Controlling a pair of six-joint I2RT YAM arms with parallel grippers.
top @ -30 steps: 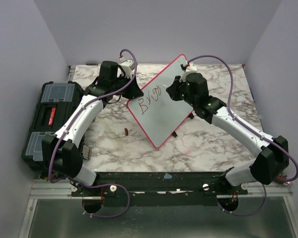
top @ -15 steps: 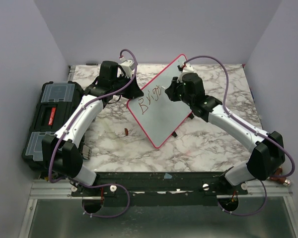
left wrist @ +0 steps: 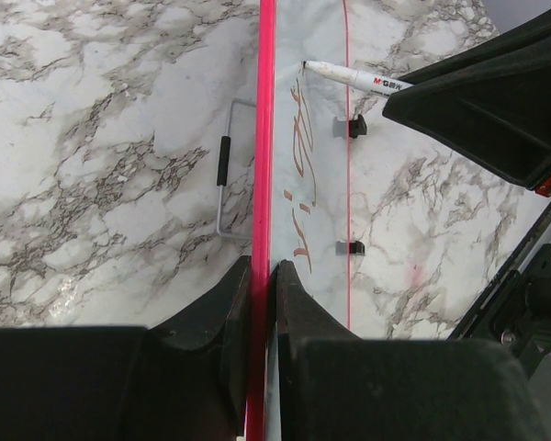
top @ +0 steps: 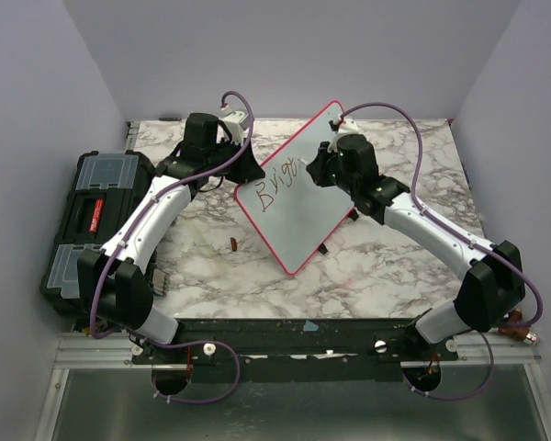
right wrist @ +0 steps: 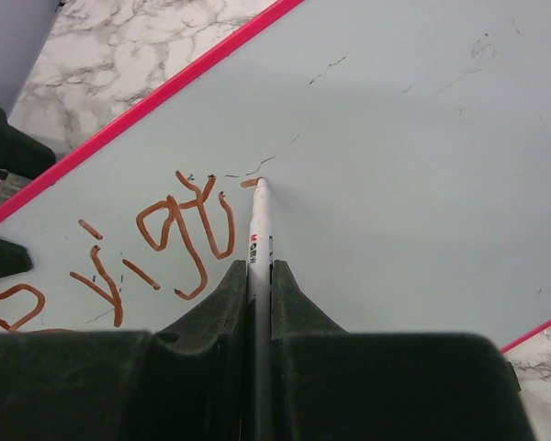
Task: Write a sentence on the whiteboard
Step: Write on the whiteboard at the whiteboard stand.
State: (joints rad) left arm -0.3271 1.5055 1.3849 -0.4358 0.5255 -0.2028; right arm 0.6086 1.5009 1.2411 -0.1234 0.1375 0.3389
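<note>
From above, your whiteboard (top: 289,211) sits angled over the tabletop (top: 211,266) between both arms. Left wrist: the left end effector (left wrist: 262,276) pinches its red frame narrowly — a slip there lets it swing. Right wrist: the right end effector (right wrist: 259,271) clamps the marker (right wrist: 259,220), tip beside the sentence (right wrist: 187,241) — press hard and letters smear.

Whiteboard (top: 298,220): pale grey-white face, thin pink-red frame.
Lettering (right wrist: 165,234): reddish-brown strokes.
Marker (right wrist: 258,220): white barrel, small red-and-black print.
Worktop (top: 395,266): white marble pattern, grey-brown veining.
Toolbox (top: 92,220): black, translucent grey lid compartments, red label.
Left arm (top: 156,216) and right arm (top: 432,234): white shells, black joints.
Cables (top: 386,105): purple.
Walls (top: 285,55): plain pale lilac.
</note>
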